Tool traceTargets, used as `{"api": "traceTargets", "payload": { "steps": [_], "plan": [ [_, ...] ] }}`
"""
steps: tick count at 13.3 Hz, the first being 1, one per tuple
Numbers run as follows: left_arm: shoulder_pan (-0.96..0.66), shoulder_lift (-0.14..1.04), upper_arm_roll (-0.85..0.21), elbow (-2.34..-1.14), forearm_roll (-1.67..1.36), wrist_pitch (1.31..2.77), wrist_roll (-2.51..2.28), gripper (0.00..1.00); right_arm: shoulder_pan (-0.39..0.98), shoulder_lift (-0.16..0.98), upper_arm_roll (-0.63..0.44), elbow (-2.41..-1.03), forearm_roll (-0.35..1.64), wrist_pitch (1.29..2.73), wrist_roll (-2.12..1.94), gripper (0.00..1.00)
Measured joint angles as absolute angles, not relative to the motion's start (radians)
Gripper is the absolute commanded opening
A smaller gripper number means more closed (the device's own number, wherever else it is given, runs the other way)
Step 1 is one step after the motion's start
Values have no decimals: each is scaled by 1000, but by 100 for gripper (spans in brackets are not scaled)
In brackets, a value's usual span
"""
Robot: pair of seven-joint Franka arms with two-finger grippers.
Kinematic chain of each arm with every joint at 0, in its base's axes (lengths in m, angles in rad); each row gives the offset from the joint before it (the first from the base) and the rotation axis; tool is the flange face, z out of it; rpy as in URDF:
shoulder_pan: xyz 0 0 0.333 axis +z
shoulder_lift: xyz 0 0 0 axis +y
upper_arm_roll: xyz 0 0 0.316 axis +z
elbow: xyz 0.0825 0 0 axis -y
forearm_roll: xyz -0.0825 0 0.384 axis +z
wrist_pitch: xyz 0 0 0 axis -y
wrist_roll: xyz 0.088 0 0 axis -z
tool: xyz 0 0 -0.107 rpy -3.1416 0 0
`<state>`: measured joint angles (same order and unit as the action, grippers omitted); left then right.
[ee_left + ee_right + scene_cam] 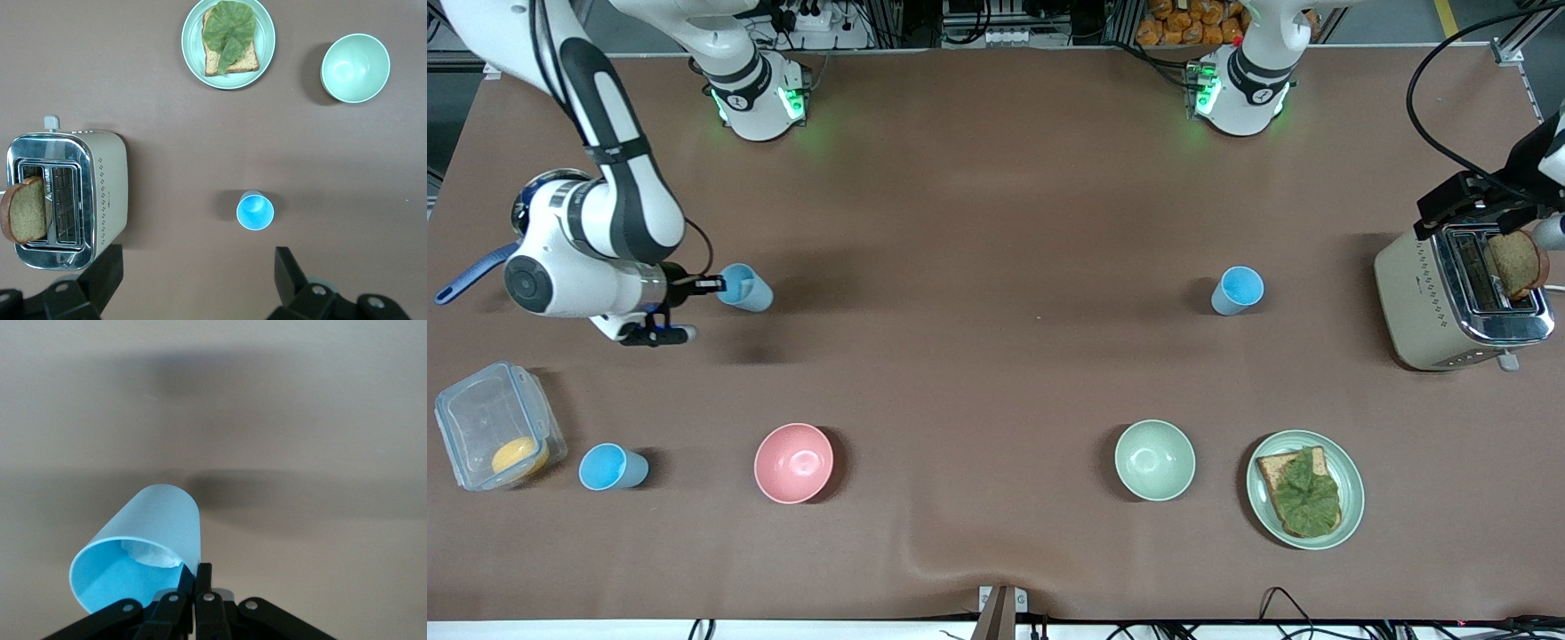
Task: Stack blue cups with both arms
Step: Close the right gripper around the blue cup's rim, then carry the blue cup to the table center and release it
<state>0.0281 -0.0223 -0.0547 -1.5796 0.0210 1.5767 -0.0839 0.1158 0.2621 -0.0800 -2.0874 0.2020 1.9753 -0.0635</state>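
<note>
This is a robotics lab dressed up as a kitchen; two white arms [596,222] are bolted at the table's edge, green lights glowing on their bases [760,102]; aluminium framing and power strips [809,18] run along the wall, cables [1280,604] trail off the table's edge; the brown-covered table [996,222] carries a toaster [1458,298], bowls [793,462], cups [1238,291] and a plate of bread [1304,488] like staged props.
</note>
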Motion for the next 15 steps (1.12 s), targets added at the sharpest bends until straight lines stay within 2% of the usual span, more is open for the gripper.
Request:
{"api": "traceTargets", "payload": {
  "steps": [4, 8, 12, 15],
  "plan": [
    [30, -22, -54, -1579, 21, 1577, -84, 100, 398, 291, -74, -1964, 278, 1975, 320, 0],
    [29, -22, -54, -1579, 21, 1577, -84, 100, 632, 461, -73, -1777, 338, 2054, 585, 0],
    [29, -22, -55, -1579, 21, 1577, -84, 100, 759, 647, -74, -1574, 342, 2077, 749, 0],
    [29, -22, -57, -1579, 21, 1577, -84, 100, 804, 708, -75, -1502, 364, 2125, 794, 0]
  ]
}}
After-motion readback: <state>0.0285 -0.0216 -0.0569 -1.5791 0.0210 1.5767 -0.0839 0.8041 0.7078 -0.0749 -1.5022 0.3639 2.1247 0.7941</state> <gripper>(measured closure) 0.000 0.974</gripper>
